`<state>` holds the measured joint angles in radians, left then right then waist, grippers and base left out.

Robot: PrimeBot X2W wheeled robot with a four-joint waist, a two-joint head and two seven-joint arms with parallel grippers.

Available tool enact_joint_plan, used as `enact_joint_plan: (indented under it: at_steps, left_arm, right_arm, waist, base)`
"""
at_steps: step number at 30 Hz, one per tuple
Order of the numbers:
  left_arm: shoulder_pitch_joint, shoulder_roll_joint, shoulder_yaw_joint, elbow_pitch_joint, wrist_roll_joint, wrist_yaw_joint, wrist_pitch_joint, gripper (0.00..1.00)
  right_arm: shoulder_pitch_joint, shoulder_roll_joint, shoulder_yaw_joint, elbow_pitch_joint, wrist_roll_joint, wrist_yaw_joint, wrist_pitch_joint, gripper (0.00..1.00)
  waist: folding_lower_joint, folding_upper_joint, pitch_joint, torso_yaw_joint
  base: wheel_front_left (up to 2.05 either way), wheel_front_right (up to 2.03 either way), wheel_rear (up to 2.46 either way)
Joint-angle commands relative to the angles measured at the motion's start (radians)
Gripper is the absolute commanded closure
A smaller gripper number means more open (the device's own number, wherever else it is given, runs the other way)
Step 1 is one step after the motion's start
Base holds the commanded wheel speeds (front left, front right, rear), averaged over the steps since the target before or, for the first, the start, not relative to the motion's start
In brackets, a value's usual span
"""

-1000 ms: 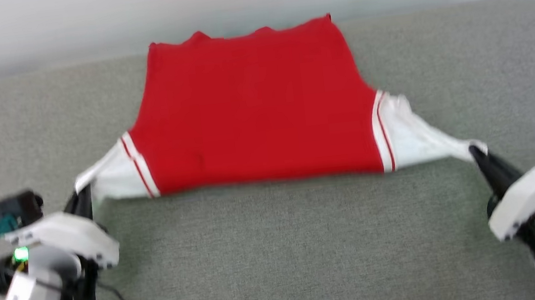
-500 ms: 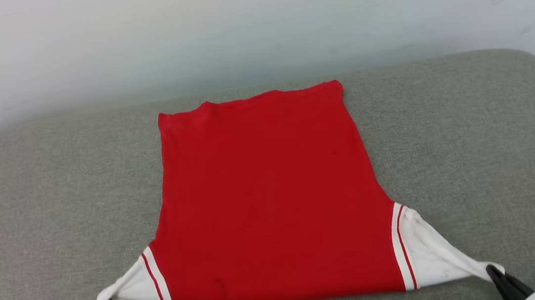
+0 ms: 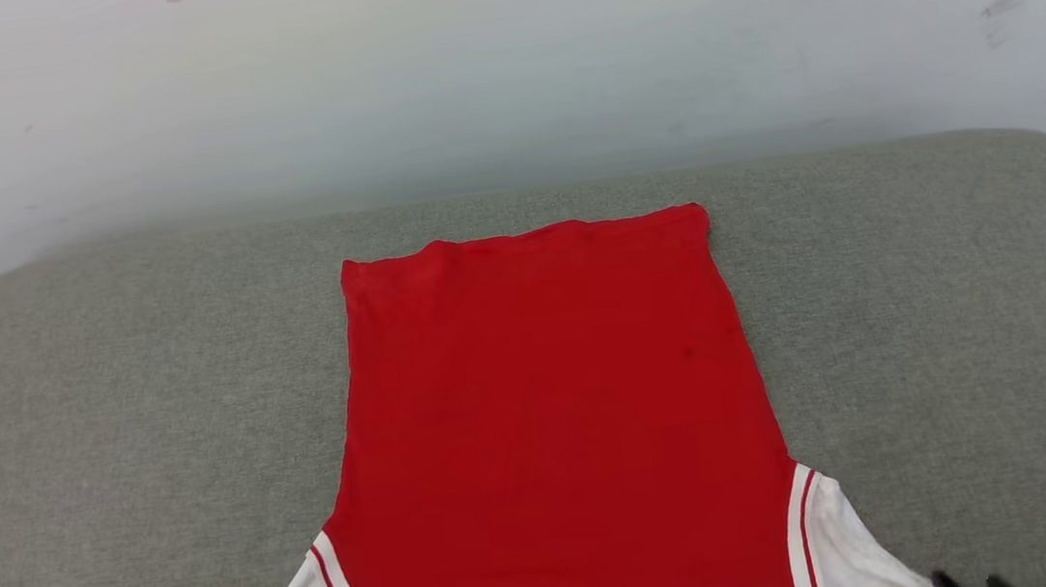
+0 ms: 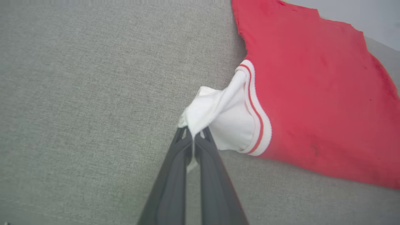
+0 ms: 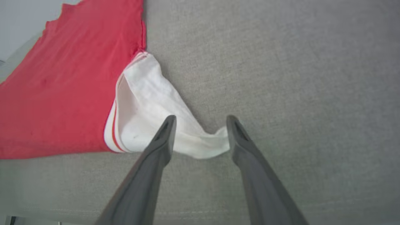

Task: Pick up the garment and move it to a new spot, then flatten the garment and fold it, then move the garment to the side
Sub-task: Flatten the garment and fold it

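You are looking at the garment (image 3: 556,426) lying flat on the grey cushion (image 3: 109,424). Its red body is running away from you, and its far hem is stopping short of the cushion's back edge, where the pale wall (image 3: 499,63) is rising. Bare grey fabric is stretching wide on both sides of the red panel, giving you open room to left and right.

In the left wrist view your left gripper (image 4: 193,133) is pinching the bunched tip of the white left sleeve (image 4: 231,122), fingers pressed together on the cloth. In the right wrist view your right gripper (image 5: 201,120) is standing with its fingers spread apart. The limp tip of the white right sleeve (image 5: 150,106) is lying on the cushion between them, and neither finger is gripping it. The garment's near edge is running straight from each striped trim.
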<state>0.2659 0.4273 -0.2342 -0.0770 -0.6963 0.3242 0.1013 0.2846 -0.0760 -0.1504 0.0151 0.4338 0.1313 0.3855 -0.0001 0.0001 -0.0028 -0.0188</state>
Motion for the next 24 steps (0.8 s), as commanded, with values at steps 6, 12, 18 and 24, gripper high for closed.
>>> enact_joint_plan:
  at_steps: [6,12,18,24]
  left_arm:
    - [-0.063,-0.004,-0.030,-0.048,0.037,-0.007,-0.010,1.00]
    - [-0.142,-0.008,-0.045,-0.099,0.070,-0.012,-0.028,1.00]
    - [-0.252,-0.033,-0.076,-0.135,0.103,-0.036,-0.054,1.00]
    - [-0.332,-0.067,-0.113,-0.137,0.124,-0.062,-0.083,1.00]
  right_arm:
    - [-0.186,-0.026,-0.039,0.047,-0.041,-0.001,-0.117,0.00]
    - [-0.451,-0.091,-0.035,0.230,-0.078,-0.001,-0.171,0.00]
    - [-0.740,-0.181,0.016,0.399,-0.114,-0.001,-0.178,0.00]
    - [-1.008,-0.240,0.074,0.579,-0.115,-0.001,-0.106,0.00]
  waist:
    - [0.0001,-0.0001,0.021,0.034]
    - [0.0001,-0.0001,0.106,0.087]
    - [0.0001,-0.0001,0.240,0.157]
    - [0.0001,-0.0001,0.329,0.211]
  base:
    - [0.00,0.00,0.00]
    - [0.00,0.00,0.00]
    - [0.00,0.00,0.00]
    - [0.00,0.00,0.00]
